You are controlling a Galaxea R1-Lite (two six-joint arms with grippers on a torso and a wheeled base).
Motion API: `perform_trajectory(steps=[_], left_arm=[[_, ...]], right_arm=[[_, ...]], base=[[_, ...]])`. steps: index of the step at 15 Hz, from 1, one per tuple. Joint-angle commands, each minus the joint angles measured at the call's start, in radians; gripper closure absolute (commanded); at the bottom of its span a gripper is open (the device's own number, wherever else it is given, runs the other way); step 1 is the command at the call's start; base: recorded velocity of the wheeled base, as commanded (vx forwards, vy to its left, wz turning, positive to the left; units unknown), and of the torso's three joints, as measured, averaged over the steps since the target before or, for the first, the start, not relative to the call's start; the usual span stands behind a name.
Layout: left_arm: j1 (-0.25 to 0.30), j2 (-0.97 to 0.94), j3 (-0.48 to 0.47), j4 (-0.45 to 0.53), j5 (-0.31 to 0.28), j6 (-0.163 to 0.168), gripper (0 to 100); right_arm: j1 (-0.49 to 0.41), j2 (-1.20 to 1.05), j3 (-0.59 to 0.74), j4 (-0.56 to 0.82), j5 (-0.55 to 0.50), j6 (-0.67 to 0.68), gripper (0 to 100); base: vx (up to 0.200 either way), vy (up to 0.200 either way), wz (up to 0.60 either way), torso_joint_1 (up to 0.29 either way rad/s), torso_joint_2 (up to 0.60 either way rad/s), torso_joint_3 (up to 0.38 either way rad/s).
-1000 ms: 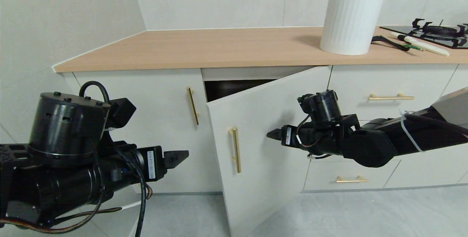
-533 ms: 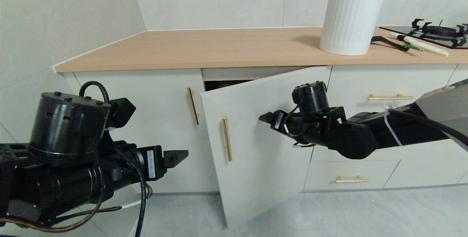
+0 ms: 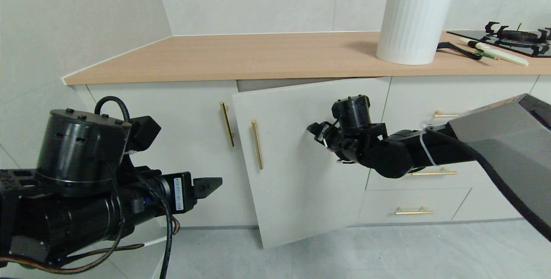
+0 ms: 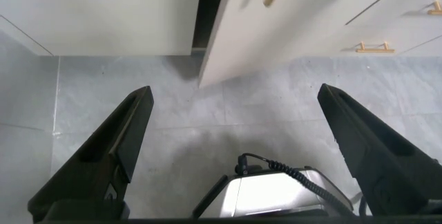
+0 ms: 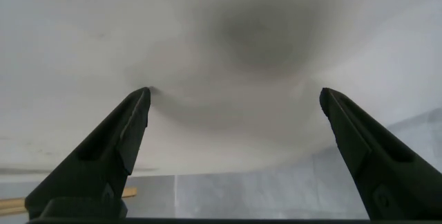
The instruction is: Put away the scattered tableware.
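Door [image 3: 301, 162] has swung from well ajar to nearly shut in the last sec, with R gripper [image 3: 313, 128] pushing on its face. Only a thin gap is left under the counter [image 3: 258, 55] edge. R claw is spread wide, holding nothing. L gripper [image 3: 208, 184] hangs low, left of door, also wide open and empty. Utensils [image 3: 495, 53] lie at counter's right end by the hob [image 3: 516, 37]. Prob. closing up, tho those aren't stowed.
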Motion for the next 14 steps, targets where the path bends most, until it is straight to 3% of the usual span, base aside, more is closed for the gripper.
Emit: perform_trajectory(steps=[1, 9, 14], left_arm=[[0.000, 0.002, 0.000, 0.000, 0.000, -0.001, 0], [0.000, 0.002, 0.000, 0.000, 0.000, -0.001, 0], [0.000, 0.003, 0.000, 0.000, 0.000, -0.001, 0]], right_arm=[[-0.011, 0.047, -0.046, 0.001, -0.033, 0.000, 0], [-0.056, 0.131, -0.147, 0.006, -0.138, -0.003, 0], [-0.071, 0.145, -0.162, 0.007, -0.152, -0.004, 0]], base=[[0.000, 0.000, 0.00, 0.000, 0.00, 0.000], [0.000, 0.000, 0.00, 0.000, 0.00, 0.000], [0.000, 0.000, 0.00, 0.000, 0.00, 0.000]])
